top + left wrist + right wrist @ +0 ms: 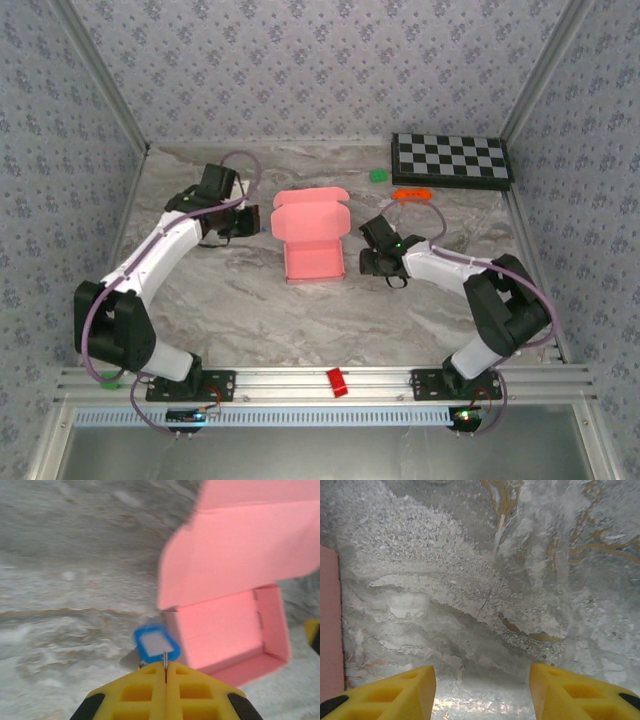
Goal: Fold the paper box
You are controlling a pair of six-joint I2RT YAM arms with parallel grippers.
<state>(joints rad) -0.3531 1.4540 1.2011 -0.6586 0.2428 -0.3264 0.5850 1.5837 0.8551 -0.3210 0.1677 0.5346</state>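
The pink paper box (pixel 311 250) sits mid-table as a shallow tray with its lid flap (pixel 310 215) standing up at the far side. In the left wrist view the paper box (pixel 235 630) shows its open inside, lid raised. My left gripper (pixel 250 220) is just left of the box; its yellow jaws are pressed together on the thin metal ring of a small blue key tag (pixel 156 644), with the left gripper (pixel 165 666) close to the box's corner. My right gripper (pixel 368 250) hovers open just right of the box. The right gripper (pixel 482 675) holds nothing over marble, the paper box's edge (pixel 327 625) at its left.
A black-and-white checkerboard (pixel 452 158) lies at the back right. A green piece (pixel 378 175) and an orange toy (pixel 412 194) lie near it. A small red block (pixel 337 382) rests on the front rail. Patterned walls close in three sides.
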